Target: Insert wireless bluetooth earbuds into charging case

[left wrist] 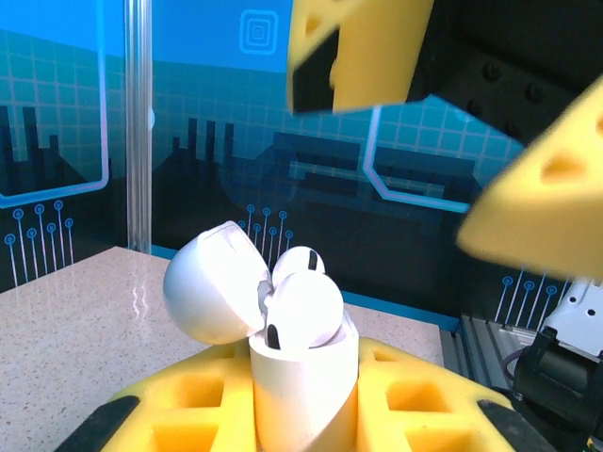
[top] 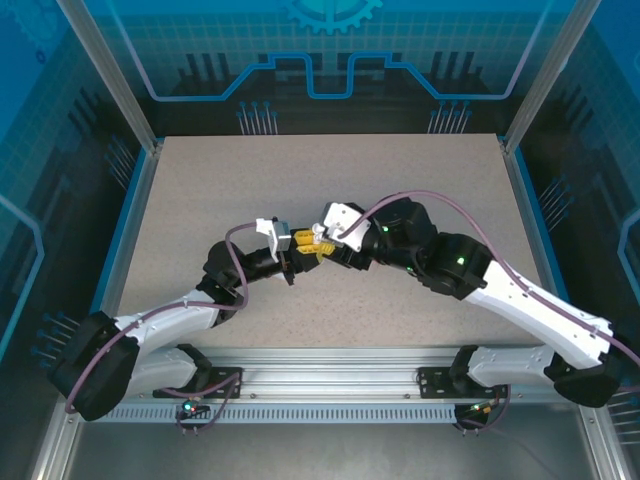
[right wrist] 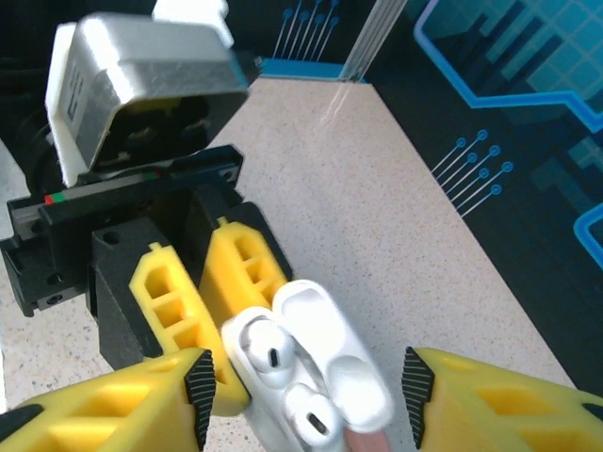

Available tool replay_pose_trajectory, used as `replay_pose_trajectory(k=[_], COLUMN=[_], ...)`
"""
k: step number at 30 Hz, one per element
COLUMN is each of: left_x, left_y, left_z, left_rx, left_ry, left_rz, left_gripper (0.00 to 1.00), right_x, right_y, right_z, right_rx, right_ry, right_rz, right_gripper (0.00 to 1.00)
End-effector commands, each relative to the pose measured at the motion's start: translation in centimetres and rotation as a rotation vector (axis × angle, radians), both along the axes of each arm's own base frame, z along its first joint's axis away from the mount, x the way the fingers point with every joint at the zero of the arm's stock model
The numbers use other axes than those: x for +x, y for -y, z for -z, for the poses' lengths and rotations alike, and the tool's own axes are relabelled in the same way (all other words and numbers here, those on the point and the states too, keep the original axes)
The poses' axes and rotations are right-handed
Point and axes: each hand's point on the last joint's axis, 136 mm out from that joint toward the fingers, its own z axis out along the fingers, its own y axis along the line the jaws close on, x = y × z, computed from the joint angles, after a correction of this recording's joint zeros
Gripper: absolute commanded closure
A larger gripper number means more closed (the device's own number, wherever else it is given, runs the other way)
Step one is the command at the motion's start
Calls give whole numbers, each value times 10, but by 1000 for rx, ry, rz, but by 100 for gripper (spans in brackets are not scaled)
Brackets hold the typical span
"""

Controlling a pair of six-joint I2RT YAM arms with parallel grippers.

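White case (right wrist: pixel 332 341), 2 earbuds (right wrist: pixel 268 353) inside, in left pincer (left wrist: pixel 301 414); right pincer (right wrist: pixel 306 386) spread around.

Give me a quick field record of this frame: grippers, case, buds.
left gripper: shut on the charging case, clamping its lower body
right gripper: open, one finger on either side of the case
case lid: hinged open
earbuds: two white ones seated in the case
table: speckled beige
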Motion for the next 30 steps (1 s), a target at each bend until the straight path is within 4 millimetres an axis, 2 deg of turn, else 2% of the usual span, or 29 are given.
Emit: replay_pose_trajectory(k=[1, 6, 7, 14, 18, 22, 30], left_x=[-5, -6, -6, -8, -9, -10, -11], left_y=[-3, -4, -4, -3, -2, -2, 0], left_z=[-17, -18, -18, -24, -28, -32, -39], left_rx=[-40, -42, -42, -48, -52, -63, -93], left_ry=[66, 69, 68, 83, 93, 99, 116], left_rz=[-8, -7, -6, 3, 13, 23, 43], left_gripper=[100, 100, 100, 100, 100, 100, 100], right_x=[-1, 6, 8, 16, 12, 11, 14], right_y=[14, 37, 41, 58, 49, 41, 21], right_z=[-43, -39, -36, -7, 5, 7, 19], right_rx=[158, 240, 262, 381, 454, 532, 537], right_ry=[-4, -110, -142, -398, -545, -660, -863], right_rz=[31, 75, 79, 108, 49, -18, -70], right_gripper=[32, 3, 0, 0, 0, 0, 0])
